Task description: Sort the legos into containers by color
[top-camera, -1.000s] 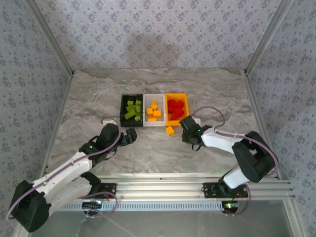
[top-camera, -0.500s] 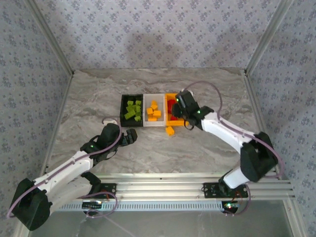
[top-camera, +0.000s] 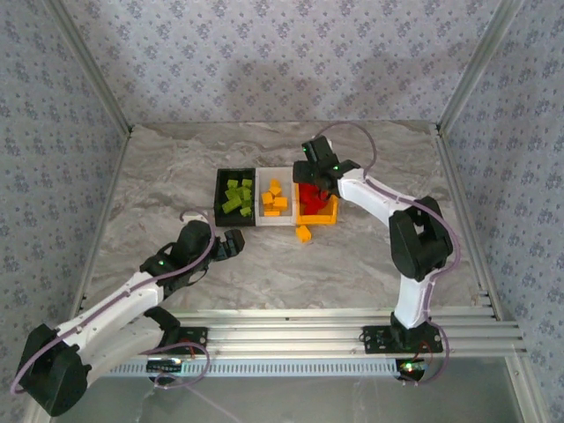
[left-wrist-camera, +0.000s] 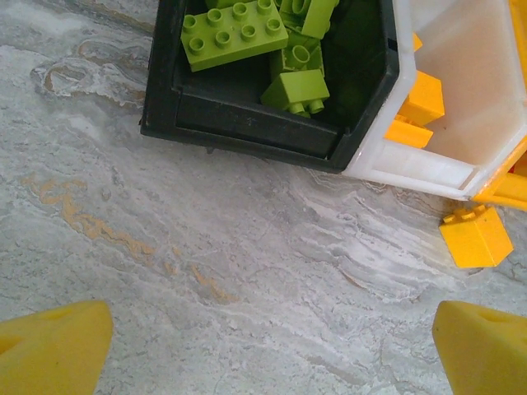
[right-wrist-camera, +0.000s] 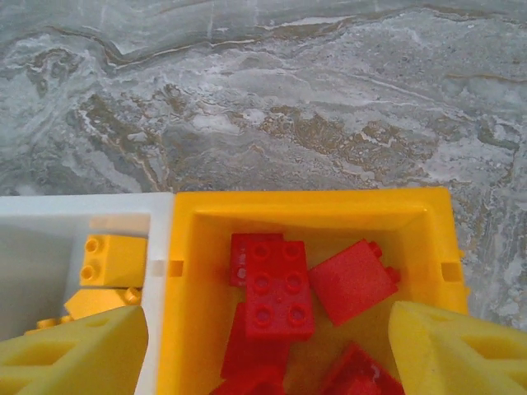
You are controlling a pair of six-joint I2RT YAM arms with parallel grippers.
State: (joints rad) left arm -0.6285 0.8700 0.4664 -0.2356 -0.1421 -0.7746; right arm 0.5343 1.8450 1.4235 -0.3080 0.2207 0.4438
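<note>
Three containers stand side by side at mid-table. The black bin [top-camera: 218, 198] holds lime green legos [top-camera: 236, 196], the white bin [top-camera: 261, 211] orange-yellow legos [top-camera: 275, 199], and the orange bin [top-camera: 317, 219] red legos [top-camera: 310, 205]. One orange-yellow lego [top-camera: 303, 233] lies loose on the table just in front of the orange bin. My right gripper [top-camera: 315, 179] hovers over the orange bin [right-wrist-camera: 313, 202], open, its pads [right-wrist-camera: 461, 346] either side of the red legos [right-wrist-camera: 278, 288] lying inside. My left gripper [top-camera: 232, 245] hovers in front of the black bin [left-wrist-camera: 247, 132], open with bare table between its fingers [left-wrist-camera: 49, 346].
The marble table [top-camera: 159, 176] is bordered by metal rails and patterned walls. In the left wrist view, the white bin's corner [left-wrist-camera: 428, 156] and the loose orange-yellow lego [left-wrist-camera: 476, 237] sit to the right of the gripper.
My right arm has swung from the table in front of the bins up over the orange bin, and its jaws have opened. The left arm has not moved.
</note>
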